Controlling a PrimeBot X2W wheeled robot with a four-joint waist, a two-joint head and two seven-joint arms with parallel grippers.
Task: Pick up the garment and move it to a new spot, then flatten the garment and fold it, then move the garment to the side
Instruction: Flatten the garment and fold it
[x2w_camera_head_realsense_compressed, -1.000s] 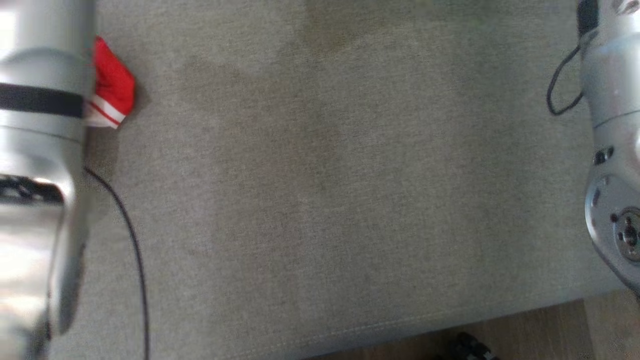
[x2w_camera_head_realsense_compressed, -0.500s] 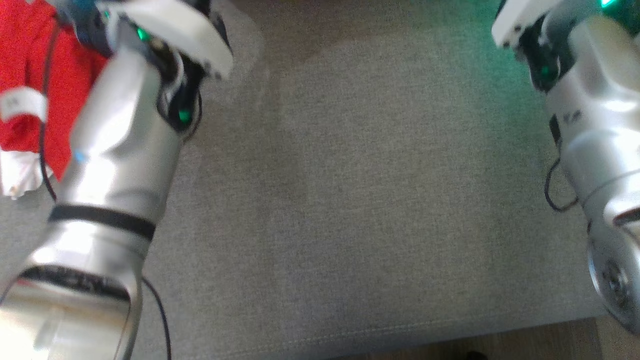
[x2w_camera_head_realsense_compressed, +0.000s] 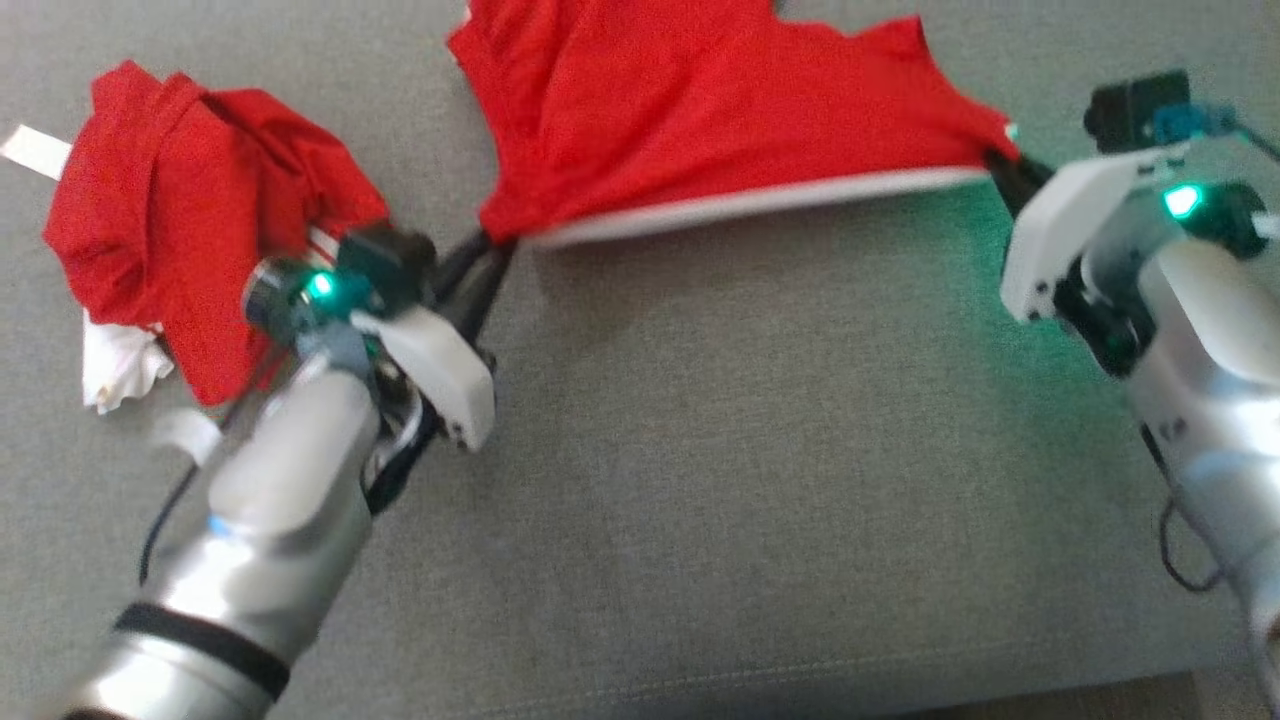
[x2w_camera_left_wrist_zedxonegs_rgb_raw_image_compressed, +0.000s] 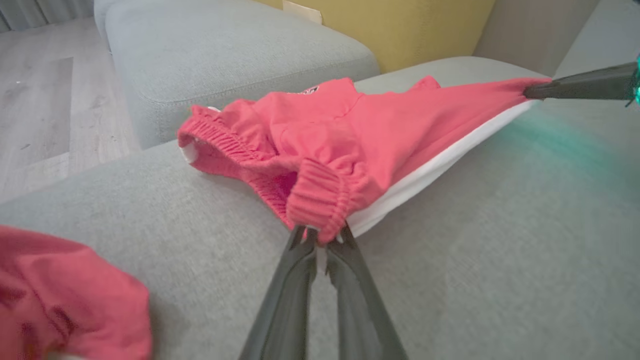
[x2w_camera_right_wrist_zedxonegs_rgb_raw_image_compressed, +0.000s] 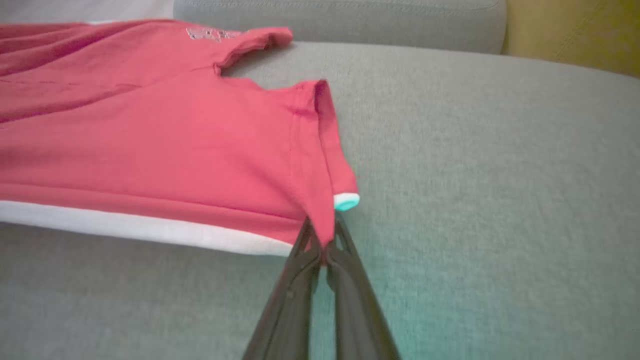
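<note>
The garment (x2w_camera_head_realsense_compressed: 700, 110) is red with a white band along one edge and hangs stretched between my two grippers above the grey sofa cushion (x2w_camera_head_realsense_compressed: 700, 480). My left gripper (x2w_camera_head_realsense_compressed: 497, 240) is shut on its gathered elastic end, seen close in the left wrist view (x2w_camera_left_wrist_zedxonegs_rgb_raw_image_compressed: 320, 239), with the garment (x2w_camera_left_wrist_zedxonegs_rgb_raw_image_compressed: 380, 130) running off to the right. My right gripper (x2w_camera_head_realsense_compressed: 1000, 165) is shut on the opposite corner; in the right wrist view (x2w_camera_right_wrist_zedxonegs_rgb_raw_image_compressed: 324, 252) it pinches the red hem of the garment (x2w_camera_right_wrist_zedxonegs_rgb_raw_image_compressed: 150, 135). The right fingers (x2w_camera_left_wrist_zedxonegs_rgb_raw_image_compressed: 575, 87) also appear in the left wrist view.
A second red garment (x2w_camera_head_realsense_compressed: 190, 210) lies crumpled at the left of the cushion, with a white cloth piece (x2w_camera_head_realsense_compressed: 115, 365) beside it. The cushion's front seam (x2w_camera_head_realsense_compressed: 700, 685) runs along the bottom. Another sofa cushion (x2w_camera_left_wrist_zedxonegs_rgb_raw_image_compressed: 225, 55), wooden floor (x2w_camera_left_wrist_zedxonegs_rgb_raw_image_compressed: 35, 110) and a yellow sofa part lie beyond.
My arms have moved: earlier the head camera showed forearms over bare cushion, now both grippers and the stretched garment are in the picture. Whether the grippers are higher or lower than before I cannot tell.
</note>
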